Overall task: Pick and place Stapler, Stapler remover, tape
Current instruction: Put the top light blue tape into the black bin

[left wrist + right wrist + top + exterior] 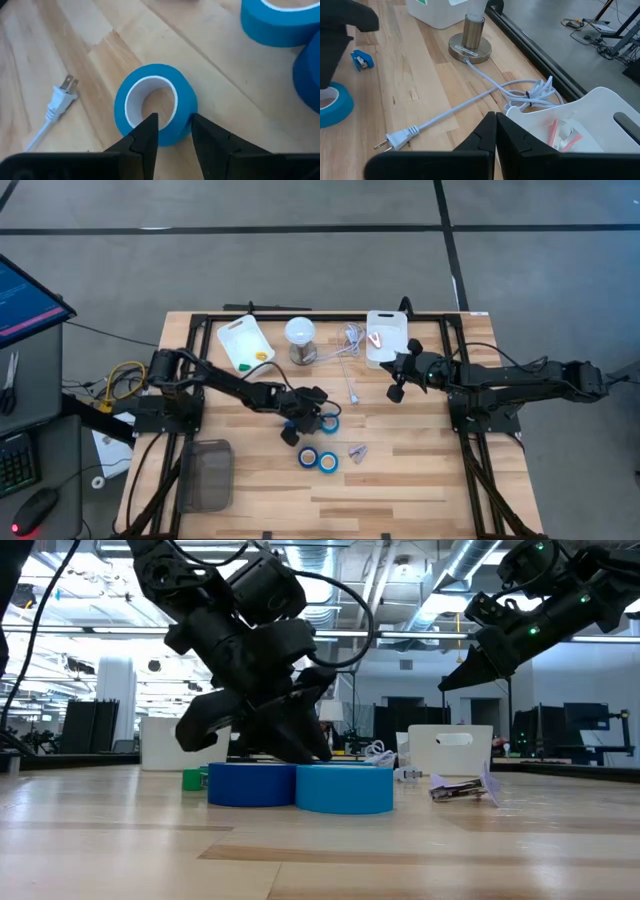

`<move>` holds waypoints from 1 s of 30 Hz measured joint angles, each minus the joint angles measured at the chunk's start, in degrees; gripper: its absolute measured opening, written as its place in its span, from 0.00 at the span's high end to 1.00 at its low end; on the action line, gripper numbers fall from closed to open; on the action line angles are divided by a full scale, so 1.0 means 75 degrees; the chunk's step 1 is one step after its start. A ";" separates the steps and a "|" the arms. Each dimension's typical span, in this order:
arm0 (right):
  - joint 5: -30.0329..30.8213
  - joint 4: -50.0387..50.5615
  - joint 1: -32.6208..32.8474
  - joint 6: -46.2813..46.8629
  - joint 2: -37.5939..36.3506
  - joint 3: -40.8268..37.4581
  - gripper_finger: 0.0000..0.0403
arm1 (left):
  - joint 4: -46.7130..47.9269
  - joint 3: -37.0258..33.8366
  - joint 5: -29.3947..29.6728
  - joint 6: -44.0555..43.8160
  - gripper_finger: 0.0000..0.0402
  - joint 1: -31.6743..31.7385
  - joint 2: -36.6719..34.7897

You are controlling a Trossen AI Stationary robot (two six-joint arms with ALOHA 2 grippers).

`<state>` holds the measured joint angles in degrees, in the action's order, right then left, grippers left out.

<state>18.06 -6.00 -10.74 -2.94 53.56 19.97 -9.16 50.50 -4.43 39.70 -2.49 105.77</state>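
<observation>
Only left wrist view shows left tool (pixel 172 129) straddling tape (pixel 156 102) wall.

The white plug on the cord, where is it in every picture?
High view: the white plug lies mid-table, right of the left gripper.
Low view: not visible.
Left wrist view: plug beside the straddled blue tape roll.
Right wrist view: plug nearby.
Shared landmark: its white cord.

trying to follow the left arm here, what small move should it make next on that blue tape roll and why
Probably close the fingers. The left end effector straddles the wall of one blue tape roll, one finger inside the hole and one outside, apparently not yet pinching it. The roll rests on the table, with two other rolls close by.
</observation>
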 joint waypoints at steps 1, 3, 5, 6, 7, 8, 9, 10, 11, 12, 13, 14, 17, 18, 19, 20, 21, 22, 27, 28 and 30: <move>0.0000 0.0000 0.0000 0.0000 0.0000 0.0000 1.00 | 0.0004 0.0000 -0.0109 -0.0022 0.73 0.0014 0.0008; 0.0000 0.0000 0.0000 0.0000 0.0000 0.0000 1.00 | -0.0152 0.0028 -0.0337 -0.0022 0.73 0.0012 0.0171; 0.0000 -0.0002 0.0000 0.0000 0.0001 0.0000 1.00 | -0.0205 0.0032 -0.0364 -0.0019 0.73 -0.0012 0.0288; 0.0000 -0.0001 0.0000 -0.0001 0.0001 0.0000 1.00 | -0.0316 0.0041 -0.0381 -0.0016 0.73 -0.0016 0.0365; 0.0000 0.0004 0.0000 0.0000 0.0000 0.0000 1.00 | -0.0388 0.0047 -0.0419 -0.0002 0.73 -0.0013 0.0443; 0.0000 -0.0003 0.0000 0.0000 0.0000 0.0000 1.00 | -0.0415 0.0047 -0.0420 -0.0002 0.73 -0.0013 0.0518; 0.0000 -0.0006 0.0000 0.0000 0.0000 0.0000 1.00 | -0.0470 0.0047 -0.0425 -0.0002 0.73 -0.0016 0.0540; 0.0000 -0.0001 0.0000 0.0000 0.0000 0.0000 1.00 | -0.0544 0.0047 -0.0435 0.0001 0.73 -0.0016 0.0600; 0.0000 0.0003 0.0000 -0.0001 0.0001 0.0000 1.00 | -0.0590 0.0047 -0.0445 0.0001 0.73 -0.0016 0.0617; 0.0000 0.0000 0.0000 0.0000 0.0000 0.0000 1.00 | -0.0610 0.0041 -0.0444 0.0001 0.73 -0.0019 0.0619; 0.0000 0.0000 0.0000 0.0000 0.0000 0.0000 1.00 | -0.0647 0.0032 -0.0443 -0.0001 0.74 -0.0019 0.0620; 0.0000 0.0003 0.0000 -0.0001 0.0000 0.0000 1.00 | -0.0686 0.0031 -0.0444 -0.0016 0.75 -0.0019 0.0627; 0.0000 0.0002 0.0000 -0.0002 0.0000 0.0000 1.00 | -0.0739 0.0013 -0.0426 -0.0310 0.81 -0.0006 0.0551; 0.0000 0.0003 -0.0004 0.0000 0.0003 0.0000 1.00 | -0.0748 0.0012 -0.0443 -0.0381 0.85 0.0001 0.0533; 0.0000 0.0000 -0.0003 -0.0003 0.0000 0.0000 1.00 | -0.0701 0.0009 -0.0449 -0.0485 0.89 0.0001 0.0486; 0.0000 0.0000 -0.0006 -0.0003 0.0003 0.0000 1.00 | -0.0691 -0.0002 -0.0438 -0.0572 0.92 -0.0004 0.0451; 0.0003 0.0006 -0.0006 -0.0003 0.0003 0.0000 1.00 | -0.0686 -0.0006 -0.0433 -0.0666 0.95 -0.0005 0.0427; 0.0000 0.0009 -0.0009 -0.0003 0.0003 0.0000 1.00 | -0.0683 -0.0011 -0.0420 -0.0728 0.96 -0.0005 0.0405; 0.0003 0.0038 -0.0035 -0.0003 0.0001 0.0000 1.00 | -0.0637 -0.0026 0.0095 -0.0907 0.96 -0.0056 0.0018; 0.0003 0.0039 -0.0035 -0.0003 0.0000 0.0000 1.00 | -0.0683 -0.0026 0.0257 -0.0978 0.96 -0.0069 -0.0147; 0.0002 0.0064 -0.0035 -0.0003 0.0003 0.0000 1.00 | -0.0609 -0.0020 0.0479 -0.1190 0.96 -0.0072 -0.0555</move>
<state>18.08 -5.52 -11.00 -2.96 53.58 19.97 -13.73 50.35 -0.83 30.77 -3.03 101.60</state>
